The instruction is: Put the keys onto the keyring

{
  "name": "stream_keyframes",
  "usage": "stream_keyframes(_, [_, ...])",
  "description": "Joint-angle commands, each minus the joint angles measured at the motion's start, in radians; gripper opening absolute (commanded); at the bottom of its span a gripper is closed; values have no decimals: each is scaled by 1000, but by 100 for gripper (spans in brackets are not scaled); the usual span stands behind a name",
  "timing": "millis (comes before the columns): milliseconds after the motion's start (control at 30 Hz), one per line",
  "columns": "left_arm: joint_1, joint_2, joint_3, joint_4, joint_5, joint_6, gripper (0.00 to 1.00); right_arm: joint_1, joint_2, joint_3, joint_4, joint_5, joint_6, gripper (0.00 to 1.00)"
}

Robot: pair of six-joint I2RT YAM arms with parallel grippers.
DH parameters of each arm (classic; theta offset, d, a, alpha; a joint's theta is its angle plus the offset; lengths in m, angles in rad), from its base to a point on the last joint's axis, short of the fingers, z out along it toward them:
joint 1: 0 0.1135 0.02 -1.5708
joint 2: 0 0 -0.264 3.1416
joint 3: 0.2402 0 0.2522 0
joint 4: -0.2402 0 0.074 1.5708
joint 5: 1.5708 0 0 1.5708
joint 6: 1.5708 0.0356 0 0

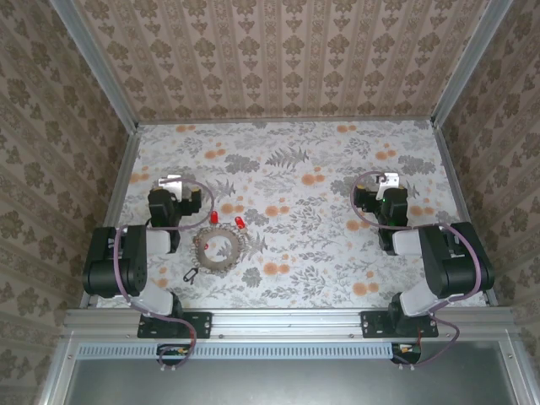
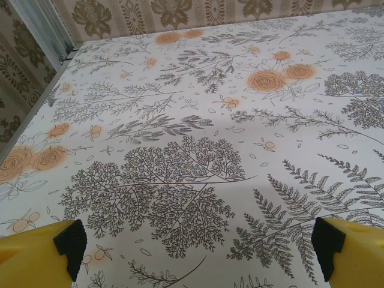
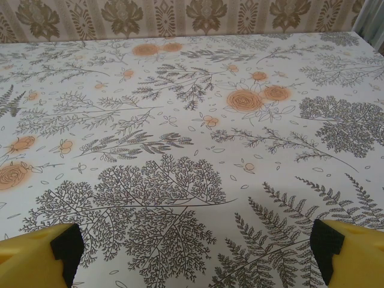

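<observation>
1. The keyring (image 1: pixel 229 256), rimmed with fanned silver keys (image 1: pixel 201 245), was recorded from overhead lying flat beside the left arm. Two red-headed keys (image 1: pixel 215 218) lay just beyond it and a black clip (image 1: pixel 191 275) lay near it.
2. The left gripper (image 1: pixel 171 181) and right gripper (image 1: pixel 387 180) were spread wide. In the wrist views, bare cloth was framed between yellow fingers (image 2: pixel 36 255).
3. The floral table (image 1: pixel 337 160) was enclosed by damask-papered walls (image 1: pixel 278 59).

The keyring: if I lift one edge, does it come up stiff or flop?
The keyring is a thin metal circle, so probably rigid itself. The keys fanned round its rim, if threaded on, would likely dangle and swing. Lying flat on the table, it would probably slide, not roll, when pushed.
</observation>
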Motion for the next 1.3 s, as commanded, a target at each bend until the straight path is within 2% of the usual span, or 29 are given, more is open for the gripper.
stream_keyframes(0, [3, -7, 4, -2, 14, -15, 100, -5, -10, 17, -7, -18, -8, 100])
stream_keyframes(867, [9, -11, -1, 4, 21, -18, 100, -5, -11, 14, -5, -19, -8, 100])
stream_keyframes(967, [-21, -44, -18, 11, -40, -3, 100, -8, -29, -2, 10, -22, -5, 100])
stream_keyframes(1067, [-98, -156, 21, -150, -140, 49, 100, -8, -156, 8, -102, -30, -9, 100])
stream_keyframes(1200, [-111, -385, 85, -412, -105, -2, 100, -7, -384, 57, -326, 5, 13, 100])
stream_keyframes(1267, [-110, -475, 163, -593, -111, -45, 100, -8, -452, 124, -491, 9, 33, 100])
